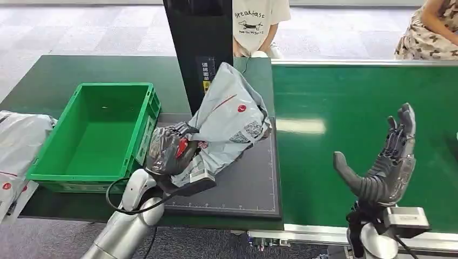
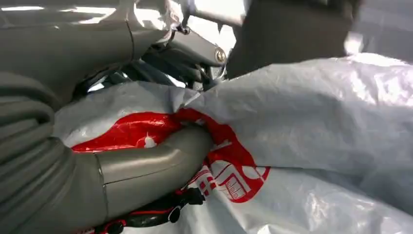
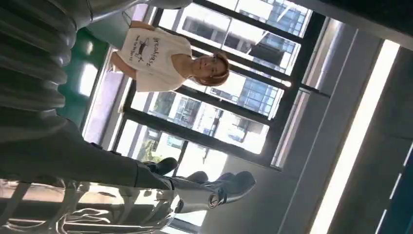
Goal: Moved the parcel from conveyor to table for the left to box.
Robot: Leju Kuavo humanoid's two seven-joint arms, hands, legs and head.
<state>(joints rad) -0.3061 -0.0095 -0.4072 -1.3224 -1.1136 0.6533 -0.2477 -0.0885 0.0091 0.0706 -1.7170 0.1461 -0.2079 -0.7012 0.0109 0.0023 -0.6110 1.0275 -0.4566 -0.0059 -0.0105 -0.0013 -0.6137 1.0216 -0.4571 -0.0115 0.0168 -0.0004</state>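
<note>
At frame left sits a green crate (image 1: pixel 97 135); beside it, centre-left, the left hand (image 1: pixel 168 150) grips a grey poly-mailer parcel (image 1: pixel 229 121) (red logo) above the dark mat (image 1: pixel 243 186) — at lower right, the right hand (image 1: pixel 386 162) stands upright over the green conveyor (image 1: pixel 345 97), fingers spread, holding nothing.

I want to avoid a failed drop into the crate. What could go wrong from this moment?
1. The left hand grips only one end of the grey parcel; the soft bag may slip out.
2. The loose upper part of the bag leans by the black post and could catch on it.
3. The bag could snag the green crate rim.
</note>
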